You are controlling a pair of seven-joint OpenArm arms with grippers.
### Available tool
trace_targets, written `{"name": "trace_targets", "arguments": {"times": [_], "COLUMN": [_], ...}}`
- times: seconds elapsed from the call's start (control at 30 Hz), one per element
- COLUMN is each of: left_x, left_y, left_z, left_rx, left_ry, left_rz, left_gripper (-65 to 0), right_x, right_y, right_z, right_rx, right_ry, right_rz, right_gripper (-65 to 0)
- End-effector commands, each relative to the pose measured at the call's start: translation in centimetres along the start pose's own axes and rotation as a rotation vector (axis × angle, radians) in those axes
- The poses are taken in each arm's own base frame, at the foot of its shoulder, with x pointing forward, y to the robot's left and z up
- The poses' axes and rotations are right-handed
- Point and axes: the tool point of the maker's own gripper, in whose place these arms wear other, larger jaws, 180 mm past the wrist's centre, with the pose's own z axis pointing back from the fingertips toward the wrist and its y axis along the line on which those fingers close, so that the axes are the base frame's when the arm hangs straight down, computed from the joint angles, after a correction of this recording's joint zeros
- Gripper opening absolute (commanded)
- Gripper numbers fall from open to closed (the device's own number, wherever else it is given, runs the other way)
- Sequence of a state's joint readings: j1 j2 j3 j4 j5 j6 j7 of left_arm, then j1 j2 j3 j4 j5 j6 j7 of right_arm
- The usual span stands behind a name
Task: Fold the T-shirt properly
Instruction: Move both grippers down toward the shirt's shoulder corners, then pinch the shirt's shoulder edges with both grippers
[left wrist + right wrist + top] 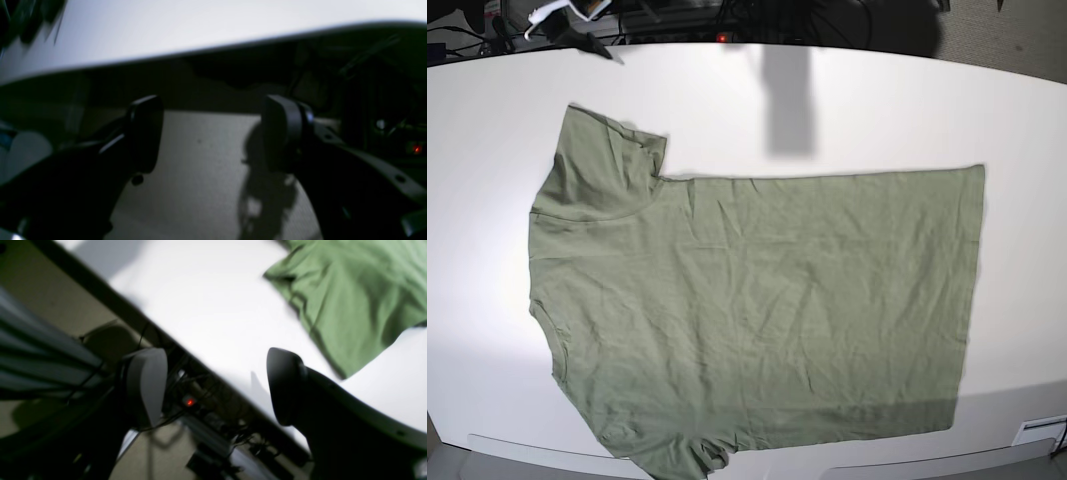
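Lying flat and spread out on the white table (pixel 487 110), the T-shirt (pixel 757 300) has its neckline toward the base view's left and its hem toward the right. The right gripper (pixel 213 386) gapes empty over the table edge just beside a sleeve, while the left gripper (pixel 211 133) gapes empty off the table.

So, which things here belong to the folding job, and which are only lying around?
Belong to the job:
- T-shirt, spread flat on the table
- left gripper, open
- right gripper, open

Only lying around:
- cables at the table's far edge
- red indicator light below the table edge
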State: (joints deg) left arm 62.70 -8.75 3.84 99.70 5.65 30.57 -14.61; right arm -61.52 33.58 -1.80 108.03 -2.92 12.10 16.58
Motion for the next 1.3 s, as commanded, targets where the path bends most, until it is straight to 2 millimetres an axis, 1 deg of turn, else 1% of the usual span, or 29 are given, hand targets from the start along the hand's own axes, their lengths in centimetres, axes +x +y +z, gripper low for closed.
{"name": "trace_targets", "arguments": {"times": [0.0, 0.07, 0.13, 0.23, 0.3, 0.33, 0.43, 0.5, 0.57, 0.6, 0.7, 0.83, 0.9, 0.93, 1.03, 1.13, 1.27], "left_x": [1.0, 1.9, 3.3, 5.9, 7.5, 8.0, 8.9, 9.3, 9.4, 9.5, 9.8, 8.4, 8.3, 8.6, 9.7, 10.5, 10.5], "left_y": [0.5, 0.7, 0.8, 0.3, 0.0, 0.0, 0.4, 0.4, 0.6, 0.6, 0.3, -1.1, -1.5, -1.6, -1.9, -2.5, -2.2], "left_z": [0.3, 0.1, -0.1, -0.2, -0.5, -0.9, -1.7, -2.1, -2.3, -2.4, -3.1, -6.4, -7.8, -8.3, -9.1, -9.7, -11.8], "left_rx": [0.006, 0.008, -0.005, -0.050, -0.080, -0.087, -0.092, -0.085, -0.078, -0.077, -0.070, -0.137, -0.170, -0.183, -0.221, -0.266, -0.262], "left_ry": [-0.037, -0.064, -0.119, -0.253, -0.349, -0.379, -0.427, -0.441, -0.439, -0.442, -0.439, -0.303, -0.273, -0.280, -0.332, -0.381, -0.305], "left_rz": [-0.014, -0.009, -0.050, -0.206, -0.325, -0.360, -0.392, -0.392, -0.371, -0.371, -0.418, -0.579, -0.642, -0.659, -0.715, -0.803, -0.906], "left_gripper": [-20.1, -20.1, -20.1, -20.1, -20.1, -20.1, -20.1, -20.1, -20.1, -20.1, -20.1, -20.1, -20.1, -20.1, -20.1, -20.2, -20.2], "right_x": [1.3, 1.9, 2.4, 3.6, 5.0, 5.7, 7.8, 8.6, 8.6, 8.3, 7.5, 6.7, 6.5, 6.4, 6.0, 5.4, 5.1], "right_y": [-0.7, -1.3, -1.9, -2.9, -4.0, -4.6, -6.5, -7.5, -8.2, -8.5, -9.1, -9.0, -8.5, -8.3, -8.1, -8.2, -8.1], "right_z": [0.0, -0.5, -0.9, -1.7, -2.4, -2.8, -4.0, -4.6, -5.1, -5.4, -6.0, -6.0, -5.5, -5.1, -3.6, -2.0, -0.7], "right_rx": [-0.017, -0.031, -0.042, -0.064, -0.085, -0.099, -0.138, -0.159, -0.176, -0.183, -0.205, -0.209, -0.200, -0.196, -0.205, -0.232, -0.253], "right_ry": [-0.049, -0.068, -0.086, -0.133, -0.184, -0.208, -0.271, -0.283, -0.259, -0.231, -0.147, -0.064, -0.036, -0.019, 0.068, 0.169, 0.235], "right_rz": [0.014, 0.026, 0.036, 0.054, 0.075, 0.086, 0.121, 0.137, 0.155, 0.182, 0.352, 0.706, 0.823, 0.858, 0.922, 0.944, 0.932], "right_gripper": [-18.2, -18.2, -18.2, -18.2, -18.2, -18.2, -18.2, -18.2, -18.2, -18.2, -18.2, -18.2, -18.2, -18.2, -18.2, -18.2, -18.2]}}
